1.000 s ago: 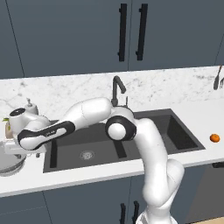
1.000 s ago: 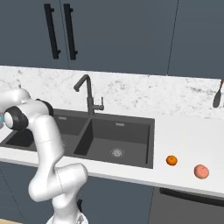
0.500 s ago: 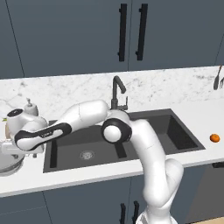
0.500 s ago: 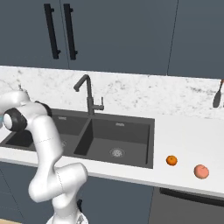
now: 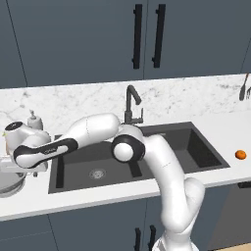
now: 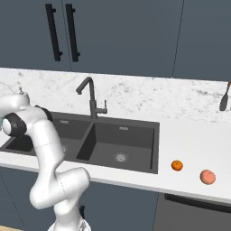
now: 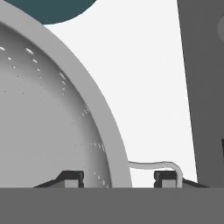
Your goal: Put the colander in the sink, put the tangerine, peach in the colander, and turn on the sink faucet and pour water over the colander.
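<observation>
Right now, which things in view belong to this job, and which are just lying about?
Job: silvery perforated metal colander; dark charcoal double-basin sink; small orange tangerine; pale pink peach; tall dark faucet.
Lying about: white soap dispenser bottle; dark utensil.

Glossy white rounded arm segments, dark charcoal joint rings, 2 small dark fingers [image 7: 72, 178].

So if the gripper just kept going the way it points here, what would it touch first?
Most likely the colander: in the hand view the gripper straddles its rim, one fingertip inside the bowl, the other outside by the side handle. Depth to the rim is unclear.
</observation>
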Robot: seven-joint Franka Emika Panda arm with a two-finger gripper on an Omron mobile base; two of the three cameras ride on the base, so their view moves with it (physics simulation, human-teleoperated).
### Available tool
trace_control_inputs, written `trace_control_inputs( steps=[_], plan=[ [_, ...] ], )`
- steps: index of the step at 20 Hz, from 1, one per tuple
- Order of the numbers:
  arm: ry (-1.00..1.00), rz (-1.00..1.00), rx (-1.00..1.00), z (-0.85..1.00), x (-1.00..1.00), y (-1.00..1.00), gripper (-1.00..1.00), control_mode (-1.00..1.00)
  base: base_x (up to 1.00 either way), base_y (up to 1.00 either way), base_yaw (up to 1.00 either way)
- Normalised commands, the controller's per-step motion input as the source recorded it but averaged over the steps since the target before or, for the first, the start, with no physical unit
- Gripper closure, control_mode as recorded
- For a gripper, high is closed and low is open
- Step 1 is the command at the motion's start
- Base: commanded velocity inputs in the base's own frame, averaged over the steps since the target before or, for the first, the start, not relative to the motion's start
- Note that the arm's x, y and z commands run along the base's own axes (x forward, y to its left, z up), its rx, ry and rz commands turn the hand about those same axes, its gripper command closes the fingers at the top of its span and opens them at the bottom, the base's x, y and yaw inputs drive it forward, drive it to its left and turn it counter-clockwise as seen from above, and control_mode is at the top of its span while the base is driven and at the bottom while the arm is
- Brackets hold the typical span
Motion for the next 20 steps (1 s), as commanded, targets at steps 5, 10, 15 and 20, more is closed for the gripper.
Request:
trace_control_inputs(
  steps=[5, 10, 15, 20],
  plan=[
    [-0.09, -0.21, 0.00, 0.00, -0.39, -0.54, 1.00, -1.00, 0.00, 0.00, 0.00],
    [-0.11, -0.36, 0.01, 0.00, -0.40, -0.95, 1.00, -1.00, 0.00, 0.00, 0.00],
    [-0.08, -0.44, 0.03, 0.00, -0.13, -1.00, 1.00, -1.00, 0.00, 0.00, 0.00],
    [-0.06, -0.47, 0.03, 0.00, 0.00, -1.00, 1.00, -1.00, 0.00, 0.00, 0.00]
  ],
)
